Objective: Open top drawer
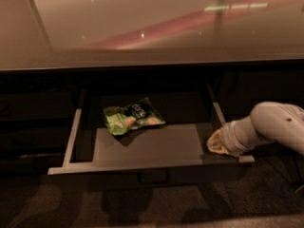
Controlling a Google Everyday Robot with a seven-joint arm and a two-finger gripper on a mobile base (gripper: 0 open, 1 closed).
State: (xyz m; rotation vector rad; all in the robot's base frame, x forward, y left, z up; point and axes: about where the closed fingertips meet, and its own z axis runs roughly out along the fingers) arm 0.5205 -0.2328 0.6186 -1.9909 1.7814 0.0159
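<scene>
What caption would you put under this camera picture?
Robot gripper at the right rim of the pulled-out top drawer, a green snack bag inside.

arm [273,125]: extends from right edge, sloping down-left | hand [216,143]: lower right of view

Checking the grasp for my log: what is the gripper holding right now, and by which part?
Cannot be told. The gripper is at the right front corner of the drawer, away from the handle; the bag lies free.
</scene>
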